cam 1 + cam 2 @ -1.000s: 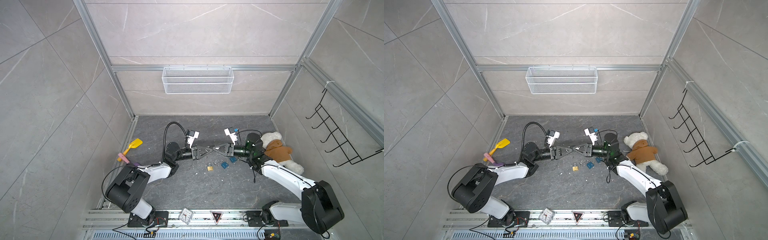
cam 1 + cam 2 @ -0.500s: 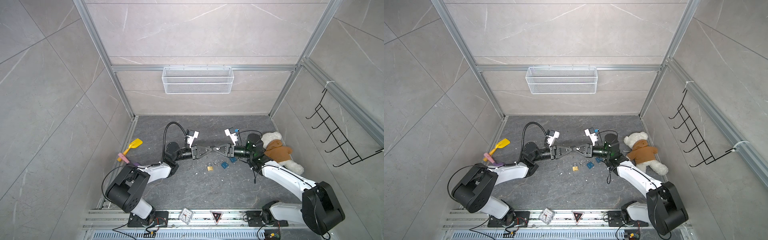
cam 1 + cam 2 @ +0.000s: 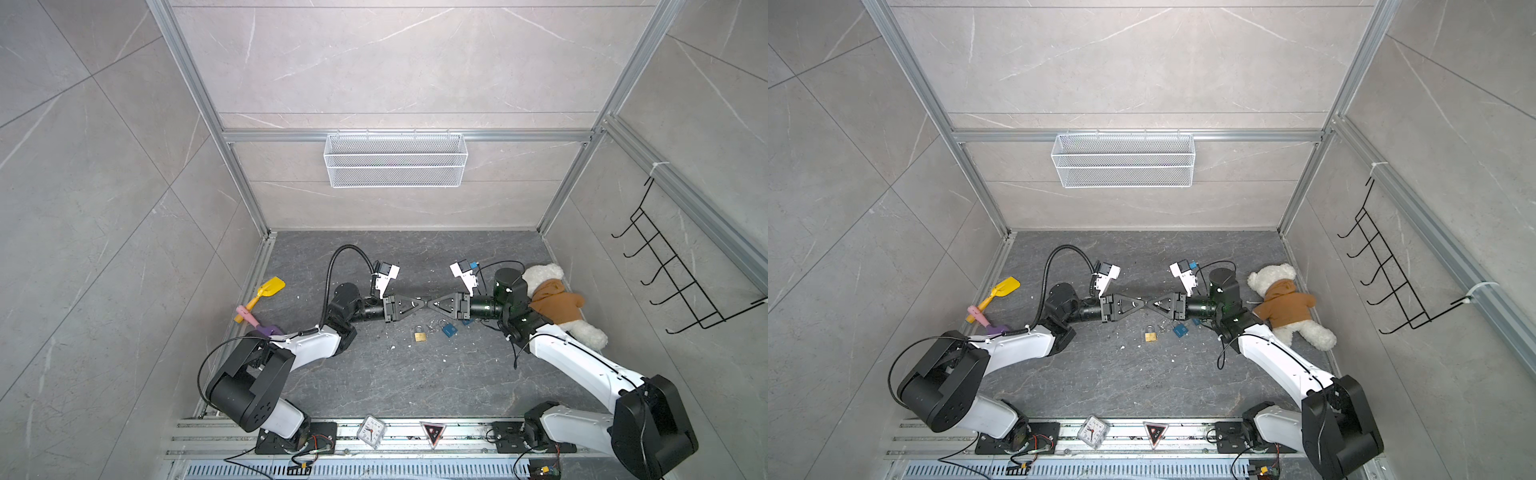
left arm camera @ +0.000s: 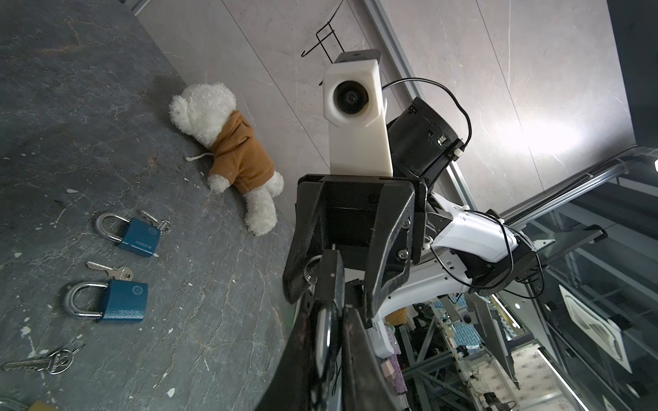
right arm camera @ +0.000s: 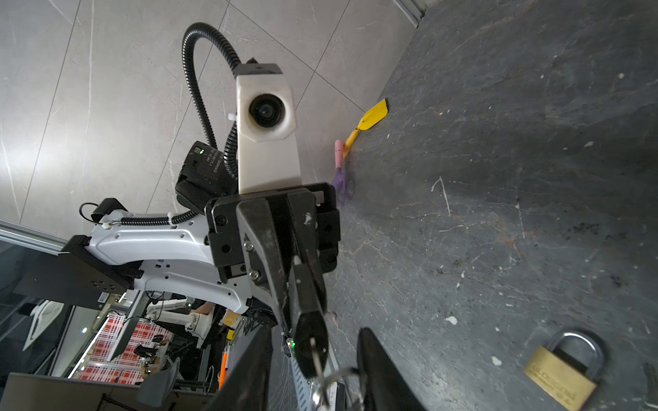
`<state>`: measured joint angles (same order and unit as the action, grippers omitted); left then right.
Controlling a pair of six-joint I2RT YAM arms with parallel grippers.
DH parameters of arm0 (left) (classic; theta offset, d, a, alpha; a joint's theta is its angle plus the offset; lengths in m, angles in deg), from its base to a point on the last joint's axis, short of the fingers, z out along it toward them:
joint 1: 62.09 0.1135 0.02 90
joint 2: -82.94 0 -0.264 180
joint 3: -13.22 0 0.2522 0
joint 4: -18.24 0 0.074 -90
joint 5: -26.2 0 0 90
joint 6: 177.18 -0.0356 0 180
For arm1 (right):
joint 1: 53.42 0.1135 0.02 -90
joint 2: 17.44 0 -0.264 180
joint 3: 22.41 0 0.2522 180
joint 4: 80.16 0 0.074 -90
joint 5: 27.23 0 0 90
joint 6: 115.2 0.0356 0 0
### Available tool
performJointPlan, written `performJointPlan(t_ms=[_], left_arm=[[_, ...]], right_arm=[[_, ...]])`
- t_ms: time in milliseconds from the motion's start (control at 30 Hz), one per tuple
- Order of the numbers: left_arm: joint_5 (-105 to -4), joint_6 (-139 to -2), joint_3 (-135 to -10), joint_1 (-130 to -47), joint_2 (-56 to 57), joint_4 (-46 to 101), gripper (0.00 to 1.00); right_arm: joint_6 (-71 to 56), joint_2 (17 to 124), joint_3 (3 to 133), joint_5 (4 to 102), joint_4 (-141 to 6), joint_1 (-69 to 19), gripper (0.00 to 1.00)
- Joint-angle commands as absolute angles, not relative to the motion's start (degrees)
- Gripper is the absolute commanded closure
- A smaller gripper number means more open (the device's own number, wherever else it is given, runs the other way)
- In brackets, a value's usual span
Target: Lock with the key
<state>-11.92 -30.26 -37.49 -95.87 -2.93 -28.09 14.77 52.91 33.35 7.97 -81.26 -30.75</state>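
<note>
Right wrist view: padlock with key (image 5: 318,364) in it pinched in left pincer (image 5: 309,340); top views: indiscernible.

In both top views you look steeply down from high over the front rail onto the whole floor (image 3: 374,374) and both arms; your left wrist camera sits close behind its own fingers (image 4: 299,363), facing the right gripper (image 4: 334,297) and the teddy bear (image 4: 228,149); your right wrist camera faces the left gripper (image 5: 309,356) and the yellow spade (image 5: 372,115); all four views share the spot where the grippers meet.
</note>
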Motion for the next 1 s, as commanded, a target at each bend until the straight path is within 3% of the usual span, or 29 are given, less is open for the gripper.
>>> performJointPlan(t_ms=[0,167,633,967], left_arm=[[-9.35,-35.01,-38.87,-95.75,0.04,-27.64,1.00],[-9.04,-35.84,-38.90,-95.76,0.58,-26.26,1.00],[-9.31,-35.89,-39.13,-95.75,1.20,-25.31,1.00],[-9.68,-35.52,-38.95,-95.75,1.48,-25.64,1.00]], right_arm=[[10.65,51.09,35.43,9.68,-74.96,-31.44,0.53],[8.99,49.51,36.39,11.46,-71.81,-31.87,0.49],[1.30,44.80,40.19,17.97,-57.35,-31.89,0.53],[6.13,44.72,36.82,13.54,-64.91,-31.80,0.68]])
